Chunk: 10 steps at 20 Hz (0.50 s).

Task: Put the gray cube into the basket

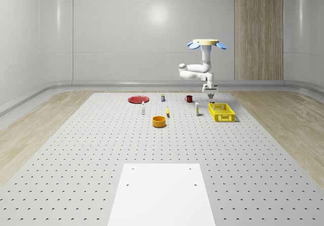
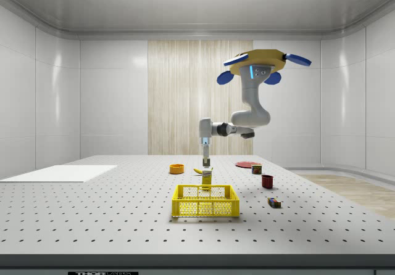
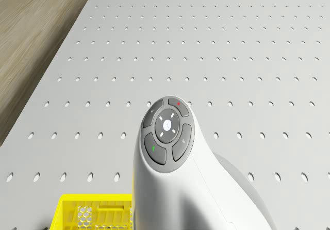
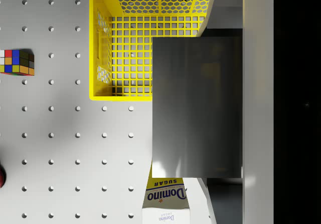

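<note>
Over the far half of the pegboard table (image 1: 101,150), in the whole-scene view, we see the drone (image 1: 205,42) hovering high, with its arm (image 1: 195,73) bent downward and the gripper (image 1: 210,90) hanging at about eleven o'clock from the yellow basket (image 1: 223,118). An orange bowl (image 1: 159,121) sits toward the basket's nine o'clock. In the side view, the drone floats at one o'clock from the gripper, which points straight down above the basket with the gray cube (image 2: 205,164) at its tip, clear of the table. A puzzle cube (image 2: 274,203) lies at the basket's three o'clock and a red mug (image 2: 267,181) lies beyond it. In the drone view, the arm's wrist rises over one end of the basket. In the wrist view, we find the gripper clamped on the gray cube, one finger (image 4: 258,83) pressed flat against its side. The cube hangs above one corner of the basket, with a sugar box just outside the basket.
</note>
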Motion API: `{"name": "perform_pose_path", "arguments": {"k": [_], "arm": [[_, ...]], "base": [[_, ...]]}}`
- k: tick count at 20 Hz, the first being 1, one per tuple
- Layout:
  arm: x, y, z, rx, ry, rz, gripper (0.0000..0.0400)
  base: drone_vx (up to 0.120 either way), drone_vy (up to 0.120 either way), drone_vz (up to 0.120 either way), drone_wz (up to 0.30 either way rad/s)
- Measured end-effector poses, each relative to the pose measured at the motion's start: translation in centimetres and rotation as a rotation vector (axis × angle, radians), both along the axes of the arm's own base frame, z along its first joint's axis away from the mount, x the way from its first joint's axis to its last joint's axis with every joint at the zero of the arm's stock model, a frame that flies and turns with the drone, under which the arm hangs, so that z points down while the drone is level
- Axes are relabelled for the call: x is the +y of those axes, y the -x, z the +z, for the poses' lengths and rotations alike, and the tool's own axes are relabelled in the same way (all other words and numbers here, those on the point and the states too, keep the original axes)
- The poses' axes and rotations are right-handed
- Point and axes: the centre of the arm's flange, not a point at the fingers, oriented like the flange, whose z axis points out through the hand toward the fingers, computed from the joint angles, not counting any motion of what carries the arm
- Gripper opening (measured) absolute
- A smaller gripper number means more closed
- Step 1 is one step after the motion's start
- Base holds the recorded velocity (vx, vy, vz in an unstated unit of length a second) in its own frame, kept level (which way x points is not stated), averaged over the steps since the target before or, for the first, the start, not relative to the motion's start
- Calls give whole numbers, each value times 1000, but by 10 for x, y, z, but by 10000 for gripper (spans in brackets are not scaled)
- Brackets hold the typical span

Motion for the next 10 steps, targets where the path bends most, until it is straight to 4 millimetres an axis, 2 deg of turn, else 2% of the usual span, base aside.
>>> {"name": "perform_pose_path", "arguments": {"k": [10], "arm": [[0, 0, 0, 0, 0, 0, 250]], "base": [[0, 120, -120, 0]]}}
